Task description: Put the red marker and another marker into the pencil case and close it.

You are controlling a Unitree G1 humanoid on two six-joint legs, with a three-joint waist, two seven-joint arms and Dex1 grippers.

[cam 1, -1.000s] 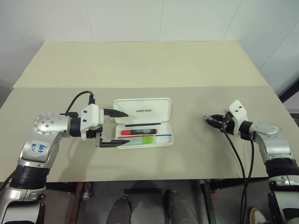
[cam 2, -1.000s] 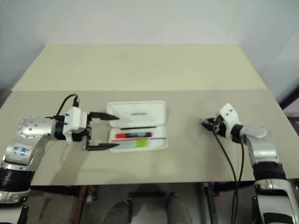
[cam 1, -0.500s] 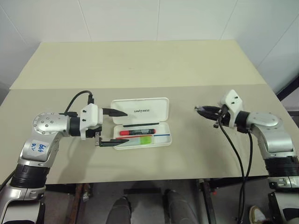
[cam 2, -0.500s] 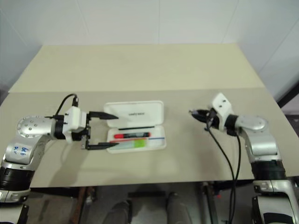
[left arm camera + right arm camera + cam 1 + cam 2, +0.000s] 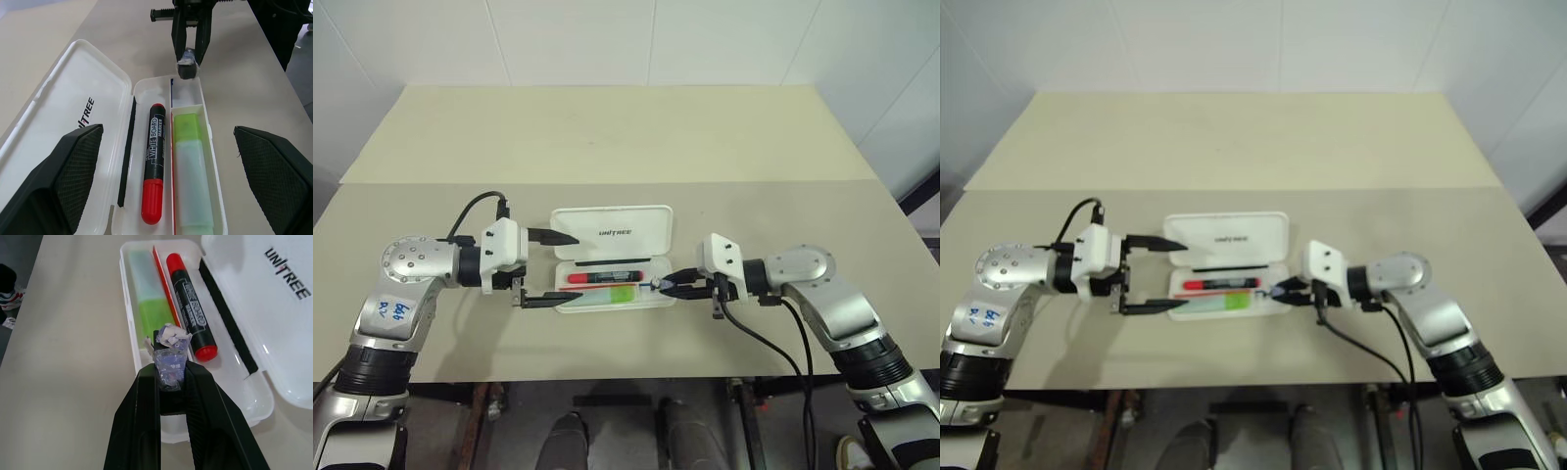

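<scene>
The white pencil case (image 5: 612, 230) lies open on the table, its lid flat on the far side. In its tray lie the red marker (image 5: 605, 277) and, nearer to me, the pale green highlighter (image 5: 619, 293), side by side. My left gripper (image 5: 570, 267) stands open at the case's left end, one finger (image 5: 73, 171) by the lid and the other by the tray's near edge. My right gripper (image 5: 658, 285) is shut on a small dark block in a crumpled wrapper, at the tray's right end, just above the rim (image 5: 134, 340). The right wrist view looks along the marker (image 5: 191, 308) and highlighter (image 5: 149, 293).
The beige table (image 5: 607, 137) stretches far behind the case, with a seam running across it. A black cable (image 5: 773, 343) hangs from my right wrist toward the table's front edge. Walls stand close on both sides.
My right arm has swung left across the table, from the far right to the case's right end, staying shut on the wrapped block. The left gripper and the case have kept still.
</scene>
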